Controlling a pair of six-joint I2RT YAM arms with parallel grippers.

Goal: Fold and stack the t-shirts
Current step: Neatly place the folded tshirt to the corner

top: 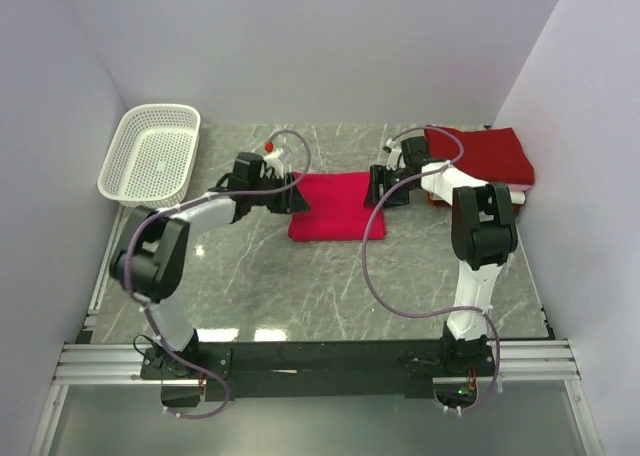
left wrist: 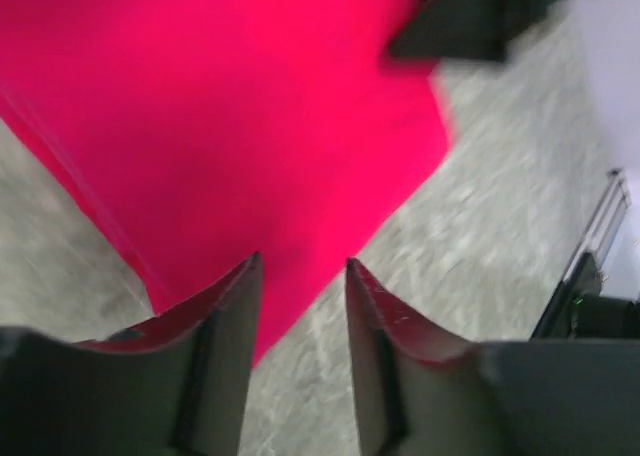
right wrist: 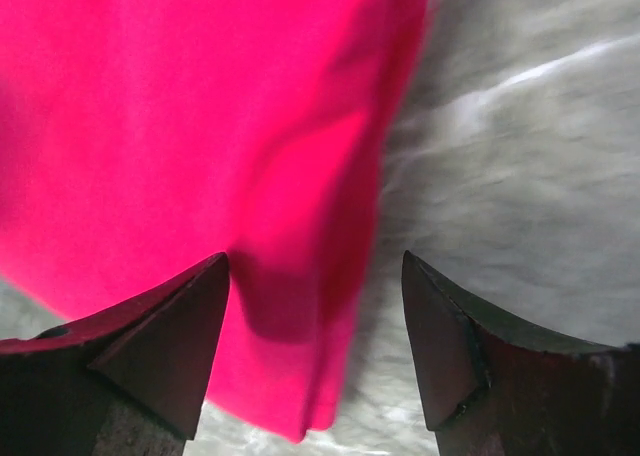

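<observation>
The pinkish-red t-shirt (top: 330, 208) is lying folded in the middle of the table (top: 300, 286). The left gripper (top: 298, 196) is hanging over its 9 o'clock edge, fingers a little apart and holding nothing. The right gripper (top: 377, 191) is hanging over the 3 o'clock edge, fingers widely spread. The crimson t-shirt (top: 485, 154) is lying folded at 2 o'clock.

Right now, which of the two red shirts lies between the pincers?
The bright pinkish-red shirt mid-table; the darker crimson shirt sits folded apart at the far right.
</observation>
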